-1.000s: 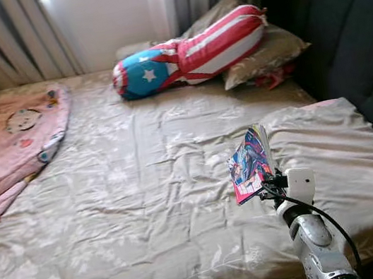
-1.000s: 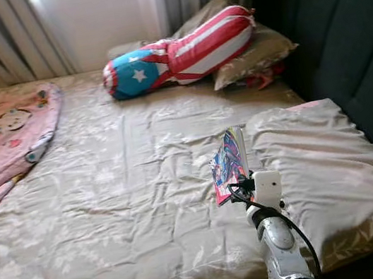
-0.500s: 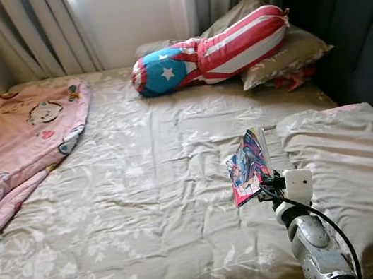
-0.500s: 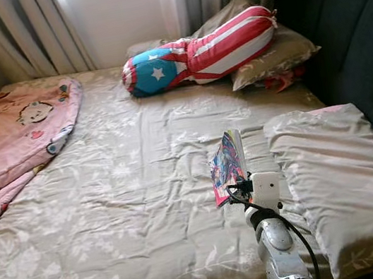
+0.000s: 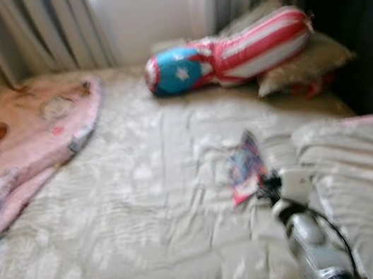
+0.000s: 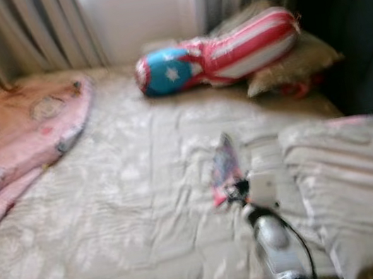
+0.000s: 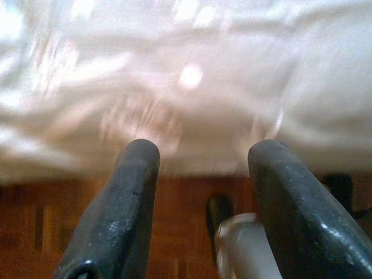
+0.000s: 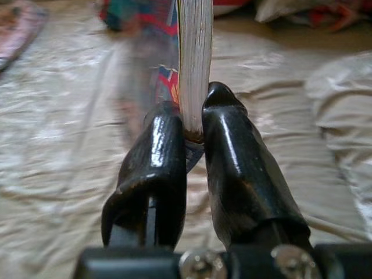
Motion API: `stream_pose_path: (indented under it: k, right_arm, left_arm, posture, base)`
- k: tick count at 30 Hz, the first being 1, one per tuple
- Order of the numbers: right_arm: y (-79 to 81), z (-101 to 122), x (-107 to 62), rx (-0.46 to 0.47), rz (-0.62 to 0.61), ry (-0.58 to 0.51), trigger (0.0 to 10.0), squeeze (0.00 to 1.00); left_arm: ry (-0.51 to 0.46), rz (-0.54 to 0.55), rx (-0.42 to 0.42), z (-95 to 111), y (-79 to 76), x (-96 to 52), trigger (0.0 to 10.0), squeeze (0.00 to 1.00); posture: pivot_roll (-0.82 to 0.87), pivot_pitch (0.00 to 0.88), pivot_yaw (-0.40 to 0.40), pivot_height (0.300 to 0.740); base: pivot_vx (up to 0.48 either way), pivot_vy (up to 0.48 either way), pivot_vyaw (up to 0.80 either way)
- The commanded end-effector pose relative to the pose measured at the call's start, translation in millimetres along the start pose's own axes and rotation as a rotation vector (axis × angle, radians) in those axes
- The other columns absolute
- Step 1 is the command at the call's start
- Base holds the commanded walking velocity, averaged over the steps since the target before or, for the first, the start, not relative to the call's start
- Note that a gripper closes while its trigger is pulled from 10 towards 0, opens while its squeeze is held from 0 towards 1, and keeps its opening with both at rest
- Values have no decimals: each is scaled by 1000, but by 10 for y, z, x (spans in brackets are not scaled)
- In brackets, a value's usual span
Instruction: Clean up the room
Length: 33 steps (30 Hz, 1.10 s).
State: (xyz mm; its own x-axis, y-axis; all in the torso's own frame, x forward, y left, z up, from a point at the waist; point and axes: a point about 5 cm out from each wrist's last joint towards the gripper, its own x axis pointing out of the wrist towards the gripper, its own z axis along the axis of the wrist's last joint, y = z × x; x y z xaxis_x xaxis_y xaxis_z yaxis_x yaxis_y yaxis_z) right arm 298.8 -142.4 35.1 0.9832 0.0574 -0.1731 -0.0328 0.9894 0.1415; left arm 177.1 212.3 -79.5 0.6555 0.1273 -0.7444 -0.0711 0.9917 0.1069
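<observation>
Glossy and thick, the book (image 8: 195, 64) is pinched by its lower edge in the right hand (image 8: 195, 136), held upright above the bed (image 5: 145, 189), right of centre. With so small a bite, it could be twisted loose while walking. The left hand (image 7: 200, 174) hangs open, empty, at the bed's near edge.

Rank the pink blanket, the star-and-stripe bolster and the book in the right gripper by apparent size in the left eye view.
1. pink blanket, partly cut off at the frame edge
2. star-and-stripe bolster
3. book, pinched in the right gripper; it sits nearer the camera yet looks smallest.
</observation>
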Motion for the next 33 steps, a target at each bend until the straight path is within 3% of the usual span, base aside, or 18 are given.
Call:
stream_pose_path:
  k: [1, 7, 15, 16, 21, 22, 26, 33]
  right_arm:
    - [-119, 65, 0, -9, -38, -34, 10000, 0]
    - [-114, 65, -4, -13, -34, -37, 10000, 0]
    - [-115, 46, -23, -6, -34, -39, 10000, 0]
    - [-113, 42, -28, -4, -32, -39, 10000, 0]
    - [-110, 33, -39, 1, -29, -39, 10000, 0]
    - [-107, 22, -53, 2, -24, -39, 10000, 0]
    - [-108, 14, -69, 2, -24, -40, 10000, 0]
    - [-112, -8, -111, 5, -14, -41, 10000, 0]
  left_arm:
    - [8, -21, -3, -28, -72, -5, 10000, 0]
    - [-19, -22, -14, -7, -52, -8, 10000, 0]
    - [-188, -36, -103, 316, -54, 34, 10000, 0]
    - [-242, -46, -116, 424, -75, 41, 10000, 0]
    - [-330, -55, -133, 584, -88, 39, 10000, 0]
    - [-423, -54, -140, 726, -70, 19, 10000, 0]
    - [-492, -49, -153, 808, -31, -9, 10000, 0]
    - [-701, -50, -105, 1072, 66, -194, 10000, 0]
  posture:
    - [3, 0, -31, 732]
    - [3, 0, -30, 732]
    - [2, 0, -27, 732]
    - [1, 0, -26, 732]
    - [1, 0, -22, 732]
    - [-2, 0, -20, 732]
    - [-5, 0, -18, 732]
    - [-13, 0, -13, 732]
  base:
    - [0, 0, 0]
    - [0, 0, 0]
    - [0, 0, 0]
    - [0, 0, 0]
    - [0, 0, 0]
    - [0, 0, 0]
    - [0, 0, 0]
    - [0, 0, 0]
